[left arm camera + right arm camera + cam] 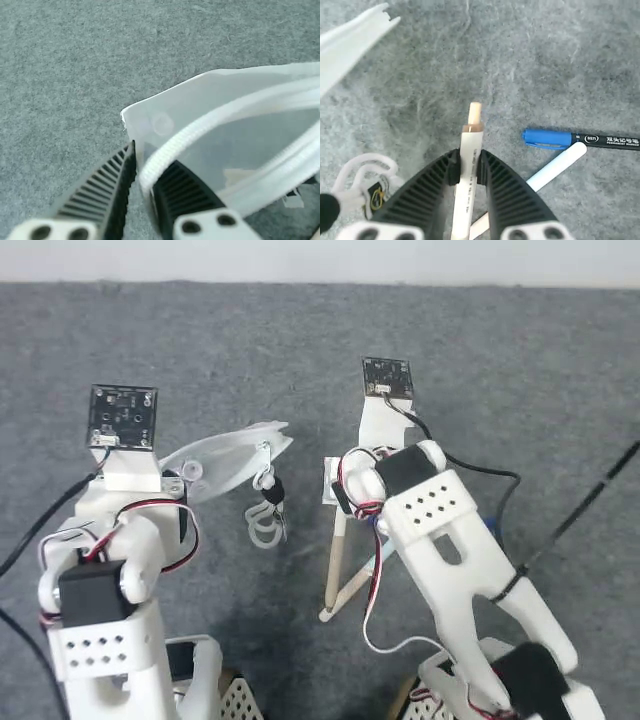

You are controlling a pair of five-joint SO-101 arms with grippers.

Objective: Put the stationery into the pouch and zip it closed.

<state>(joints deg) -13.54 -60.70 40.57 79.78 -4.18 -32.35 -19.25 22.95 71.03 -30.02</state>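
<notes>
Pencil sits clamped between the fingers of the right gripper. That arm's wrist view adds a blue marker with white print, just beside a white pen, on the carpet. The left gripper pinches a corner of the pouch, zip open, with bare carpet beyond.
</notes>
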